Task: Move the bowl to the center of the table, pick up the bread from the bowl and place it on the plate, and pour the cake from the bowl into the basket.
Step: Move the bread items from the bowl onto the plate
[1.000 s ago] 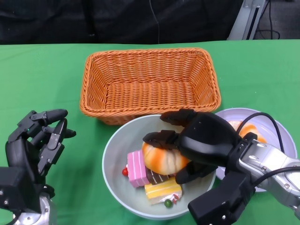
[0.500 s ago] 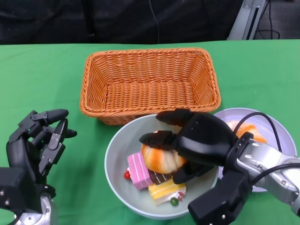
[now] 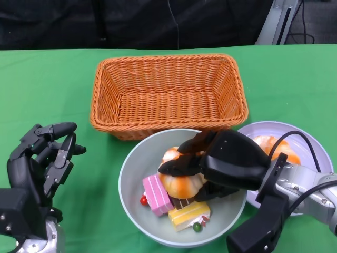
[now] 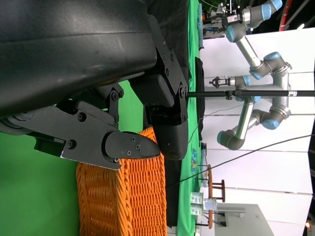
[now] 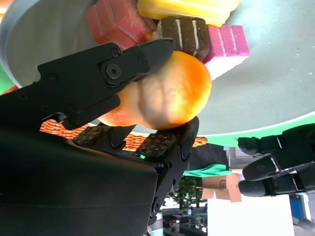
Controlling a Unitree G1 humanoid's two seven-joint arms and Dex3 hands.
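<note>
A pale grey bowl [image 3: 130, 196] sits at the table's near middle, just in front of the orange wicker basket [image 3: 168, 93]. In it lie an orange-and-white bread roll [image 3: 179, 183], a pink cake slice [image 3: 156, 194], a chocolate piece [image 3: 181, 202] and a yellow cake slice [image 3: 188, 215]. My right hand [image 3: 224, 164] reaches into the bowl, its fingers closed around the bread [image 5: 170, 93], which still sits low among the cakes. The lilac plate [image 3: 310, 145] at the right holds another orange bread [image 3: 273, 145]. Over the green cloth at the near left my left hand [image 3: 42, 158] hovers, fingers apart and holding nothing.
A green cloth [image 3: 47, 89] covers the table. The basket holds nothing and almost touches the bowl's far rim. Beyond the table's back edge hangs a dark curtain [image 3: 131, 21]. The left wrist view shows the basket [image 4: 123, 196] and other robot arms in the room.
My right hand has sunk lower into the bowl and drawn its fingers tighter around the bread. The bowl and its cakes shifted slightly. The left hand stayed still.
</note>
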